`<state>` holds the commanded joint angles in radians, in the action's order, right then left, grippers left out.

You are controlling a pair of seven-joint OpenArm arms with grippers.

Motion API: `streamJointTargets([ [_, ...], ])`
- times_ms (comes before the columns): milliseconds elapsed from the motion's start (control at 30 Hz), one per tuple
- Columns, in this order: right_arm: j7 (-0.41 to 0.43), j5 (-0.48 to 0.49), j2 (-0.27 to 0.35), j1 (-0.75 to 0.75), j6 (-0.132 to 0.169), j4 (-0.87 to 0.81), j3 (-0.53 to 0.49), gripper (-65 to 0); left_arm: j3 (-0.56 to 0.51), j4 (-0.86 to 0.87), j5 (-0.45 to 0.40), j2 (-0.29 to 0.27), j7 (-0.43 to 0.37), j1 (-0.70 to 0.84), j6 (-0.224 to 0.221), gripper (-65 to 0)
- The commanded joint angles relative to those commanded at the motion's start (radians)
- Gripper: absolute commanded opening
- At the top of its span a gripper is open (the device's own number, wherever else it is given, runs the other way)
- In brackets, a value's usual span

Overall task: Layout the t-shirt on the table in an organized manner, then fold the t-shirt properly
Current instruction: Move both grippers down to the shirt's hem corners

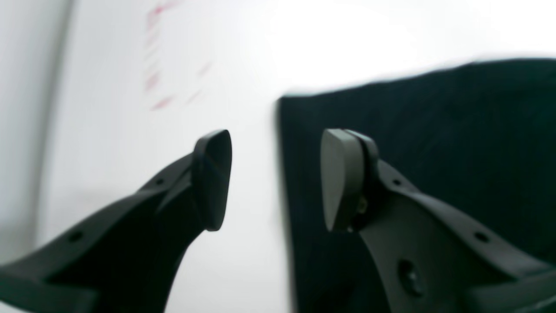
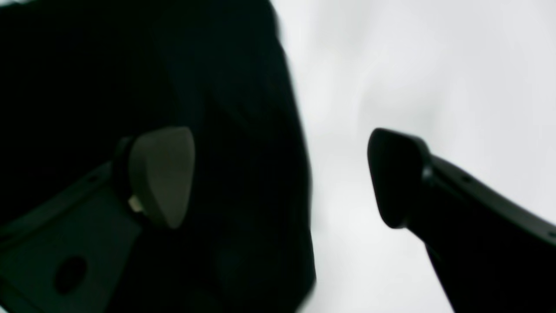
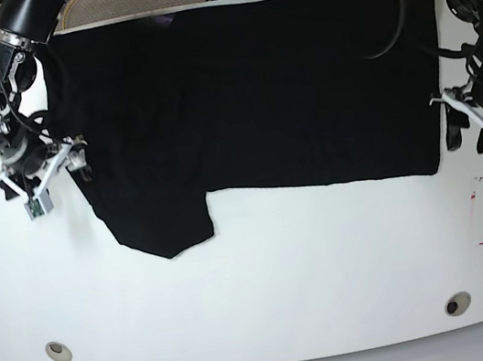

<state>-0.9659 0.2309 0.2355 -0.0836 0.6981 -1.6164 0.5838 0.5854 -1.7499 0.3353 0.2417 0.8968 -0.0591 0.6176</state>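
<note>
The t-shirt (image 3: 246, 96) lies spread on the tabletop (image 3: 263, 307). Our left claw (image 1: 276, 178) and right claw (image 2: 280, 176) are both spread wide, one at each side edge of the t-shirt. We should pinch both edges together, then lift evenly.

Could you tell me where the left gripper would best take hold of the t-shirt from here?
Probably the t-shirt's straight side edge, coming in sideways from the bare table beside it. The open left gripper already straddles that edge, which lies flat near a corner.
</note>
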Motion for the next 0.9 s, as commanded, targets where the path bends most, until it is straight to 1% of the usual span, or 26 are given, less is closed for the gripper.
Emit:
streamJointTargets([
  [133,0.055,-0.043,0.003,-0.101,0.0,0.115,-0.034,-5.1,-0.025,0.137,0.0,0.0,-0.003,-0.1,-0.023,-33.8],
  [333,0.123,-0.101,0.006,-0.204,0.0,0.293,-0.038,-5.1,-0.048,0.281,-0.003,0.002,-0.006,-0.187,-0.029,-33.8],
  [433,0.163,-0.12,0.006,-0.241,0.0,0.379,-0.055,-5.1,-0.074,0.345,-0.054,0.012,-0.014,-0.221,-0.029,-33.8],
  [467,0.18,-0.126,0.006,-0.252,0.0,0.411,-0.071,-5.2,-0.095,0.374,-0.087,0.012,-0.038,-0.235,-0.029,-33.8],
  [533,0.196,-0.124,0.006,-0.259,0.0,0.442,-0.083,-5.2,-0.115,0.404,-0.127,0.012,-0.083,-0.242,-0.029,-33.8],
  [567,0.206,-0.124,0.006,-0.264,0.0,0.463,-0.094,-5.2,-0.126,0.427,-0.153,0.011,-0.12,-0.244,-0.029,-33.8],
  [667,0.224,-0.124,0.003,-0.264,0.0,0.5,-0.103,-5.2,-0.149,0.479,-0.203,0.011,-0.187,-0.242,-0.029,-33.8],
  [833,0.255,-0.124,-0.003,-0.259,0.0,0.526,-0.106,-5.2,-0.173,0.588,-0.241,0.011,-0.264,-0.247,-0.029,-33.8],
  [900,0.256,-0.124,-0.021,-0.258,0.0,0.528,-0.106,-5.2,-0.175,0.629,-0.242,0.014,-0.287,-0.249,-0.029,-33.8],
])
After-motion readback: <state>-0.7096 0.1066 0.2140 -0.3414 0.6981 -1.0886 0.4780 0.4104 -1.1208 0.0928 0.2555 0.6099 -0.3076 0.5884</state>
